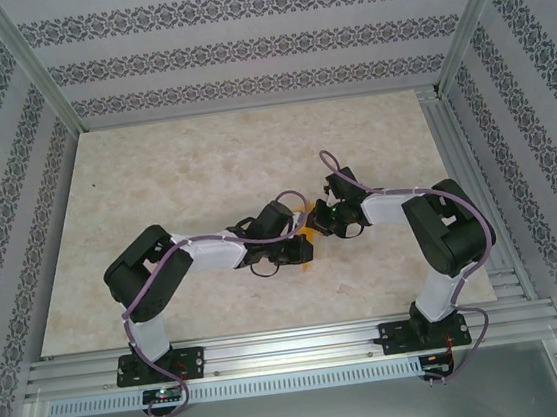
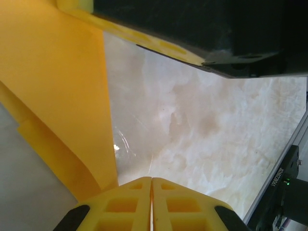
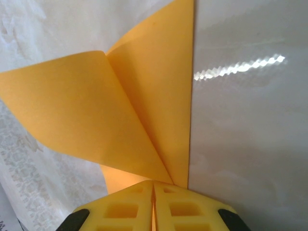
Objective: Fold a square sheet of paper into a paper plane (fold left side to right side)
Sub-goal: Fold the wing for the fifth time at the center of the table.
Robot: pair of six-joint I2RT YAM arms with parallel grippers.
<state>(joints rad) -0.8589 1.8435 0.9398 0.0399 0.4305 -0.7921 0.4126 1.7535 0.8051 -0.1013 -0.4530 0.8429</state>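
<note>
The square sheet of paper (image 1: 306,245) is orange-yellow and partly folded, a small patch between the two wrists at mid-table. In the right wrist view the paper (image 3: 96,115) spreads up from the tips in two flaps that meet at a crease. My right gripper (image 3: 154,183) is shut on its lower corner. In the left wrist view the paper (image 2: 53,86) hangs along the left side, its edge running down beside my left gripper (image 2: 151,179), whose jaws are almost shut with nothing showing between the tips. The right gripper's finger (image 2: 159,45) sits on the paper's lower corner. From above, left gripper (image 1: 304,253) and right gripper (image 1: 324,225) almost touch.
The marble-look table top (image 1: 203,167) stretches away behind and to both sides of the arms. Aluminium frame rails (image 1: 284,349) run along the near edge, and one rail (image 2: 279,185) lies close on the right. Patterned walls (image 1: 240,47) enclose the cell.
</note>
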